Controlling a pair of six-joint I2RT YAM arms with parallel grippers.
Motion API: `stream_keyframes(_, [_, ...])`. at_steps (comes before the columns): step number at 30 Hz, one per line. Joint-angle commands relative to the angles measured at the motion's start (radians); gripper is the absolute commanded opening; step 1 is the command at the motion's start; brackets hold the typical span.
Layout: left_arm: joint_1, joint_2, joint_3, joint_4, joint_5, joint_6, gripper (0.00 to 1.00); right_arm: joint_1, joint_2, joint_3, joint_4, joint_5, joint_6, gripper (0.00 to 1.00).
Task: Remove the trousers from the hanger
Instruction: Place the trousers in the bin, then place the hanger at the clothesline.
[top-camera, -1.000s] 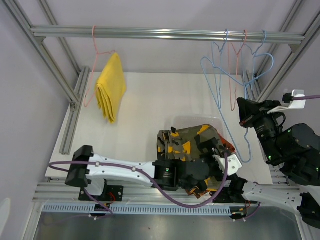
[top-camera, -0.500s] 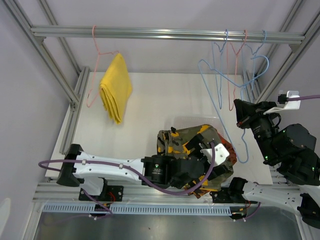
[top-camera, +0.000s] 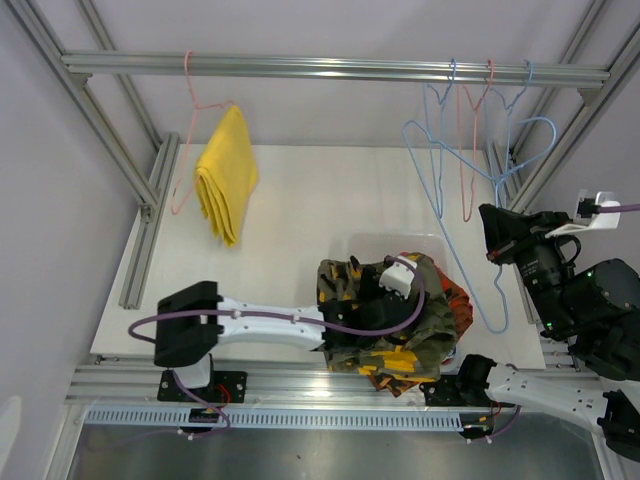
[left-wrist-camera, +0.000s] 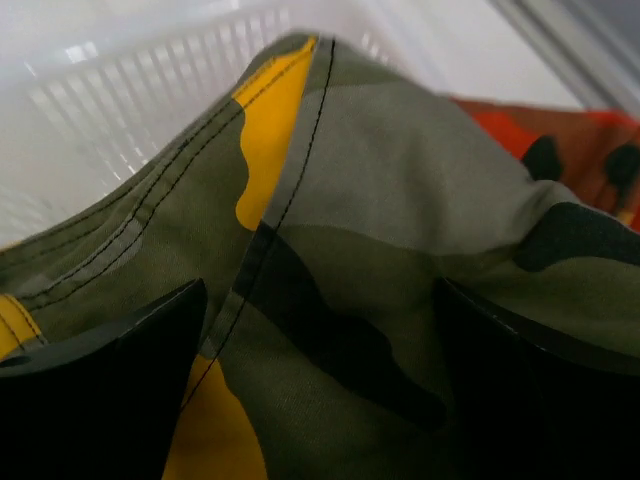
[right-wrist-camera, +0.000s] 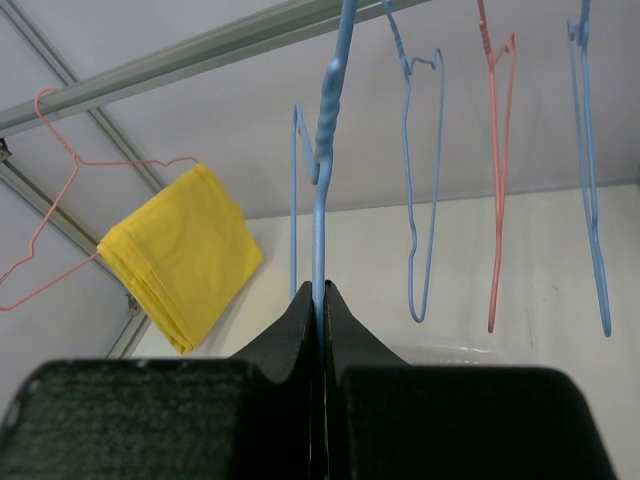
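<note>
Plain yellow trousers (top-camera: 225, 175) hang folded over a pink hanger (top-camera: 185, 140) at the rail's left end; they also show in the right wrist view (right-wrist-camera: 180, 250). Olive-yellow camouflage trousers (top-camera: 410, 335) lie on top of the pile in a white basket (top-camera: 395, 241), with orange camouflage cloth (top-camera: 455, 300) beside them. My left gripper (top-camera: 378, 300) points down on the olive cloth (left-wrist-camera: 400, 180), with its jaws wide apart (left-wrist-camera: 320, 400). My right gripper (top-camera: 497, 238) is shut on a bare blue hanger (right-wrist-camera: 320, 190) that is held in the air, off the rail. The magenta and blue patterned garments are hidden.
An aluminium rail (top-camera: 330, 68) runs across the back, with frame posts at both sides. Three more bare hangers hang at its right end: blue (right-wrist-camera: 425, 180), pink (right-wrist-camera: 497, 180) and blue (right-wrist-camera: 590, 180). The basket's ribbed wall (left-wrist-camera: 130, 100) lies close behind the cloth.
My left arm has drawn back to the left and its gripper now sits over the middle of the pile. My right gripper and its blue hanger shifted slightly right. The yellow trousers swayed.
</note>
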Motion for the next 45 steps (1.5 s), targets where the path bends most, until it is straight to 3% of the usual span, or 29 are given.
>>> stream_keyframes(1, [-0.016, 0.119, -0.061, 0.01, 0.077, -0.284, 0.99, -0.003, -0.02, -0.013, 0.0, -0.008, 0.013, 0.0])
stream_keyframes(7, [-0.062, 0.095, -0.029, -0.118, 0.026, -0.312, 0.99, -0.003, -0.014, -0.005, 0.007, -0.009, 0.01, 0.0])
stream_keyframes(14, [-0.065, -0.193, 0.069, -0.306, -0.157, -0.165, 0.99, -0.003, 0.017, 0.019, 0.02, -0.026, 0.002, 0.0])
stream_keyframes(23, [-0.064, -0.612, 0.082, -0.272, -0.218, 0.226, 0.99, -0.003, 0.141, 0.067, -0.059, -0.075, -0.034, 0.0])
stream_keyframes(28, [-0.035, -0.735, 0.102, -0.321, -0.295, 0.395, 0.99, -0.003, 0.265, 0.16, -0.092, -0.069, -0.102, 0.0])
stream_keyframes(30, [-0.027, -0.793, 0.074, -0.266, -0.352, 0.549, 1.0, -0.005, 0.331, 0.186, -0.079, -0.052, -0.141, 0.0])
stream_keyframes(32, [0.039, -0.85, 0.028, -0.261, -0.34, 0.568, 0.99, -0.006, 0.408, 0.235, -0.054, -0.025, -0.171, 0.0])
stream_keyframes(36, [0.267, -0.99, -0.05, -0.309, -0.183, 0.484, 0.99, -0.066, 0.53, 0.3, -0.007, -0.041, -0.206, 0.0])
stream_keyframes(41, [0.341, -1.08, -0.202, -0.212, -0.143, 0.548, 0.99, -0.152, 0.643, 0.343, 0.086, -0.092, -0.237, 0.0])
stream_keyframes(45, [0.415, -1.11, -0.291, -0.194, -0.132, 0.528, 0.99, -0.212, 0.75, 0.49, 0.064, -0.132, -0.237, 0.0])
